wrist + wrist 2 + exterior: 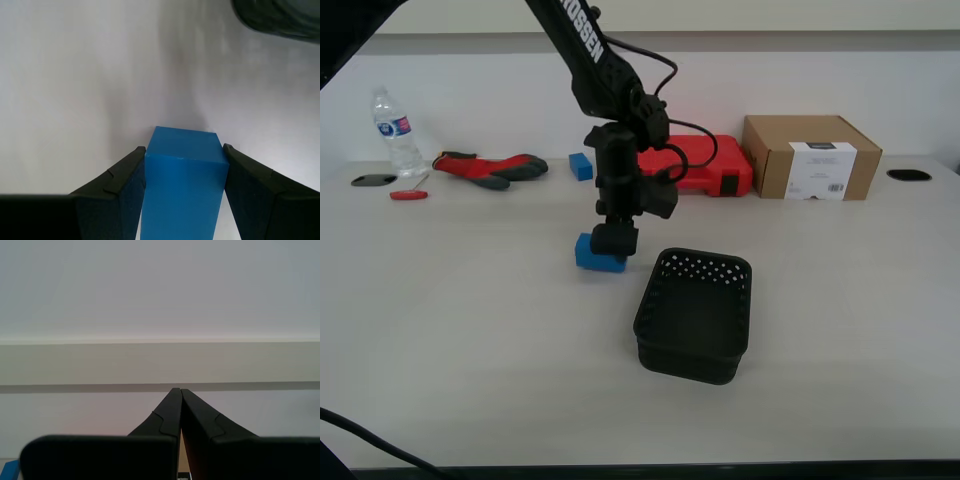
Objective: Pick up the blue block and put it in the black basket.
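Observation:
The bright-blue block [597,256] rests on the pale table, just to the exterior view's left of the black basket [690,360]. My first gripper [611,241] reaches down over the block. In the first wrist view the block [182,185] fills the gap between the two fingers [120,187], which press on both its sides. A corner of the basket [280,17] shows there too. My second gripper [177,390] is shut and empty, faces a plain wall, and does not show in the exterior view.
At the table's back stand a smaller bright-blue block [581,166], a red tool case [705,165], a cardboard box [810,157], a water bottle [396,130], red-and-grey gloves [490,168] and a red screwdriver [408,195].

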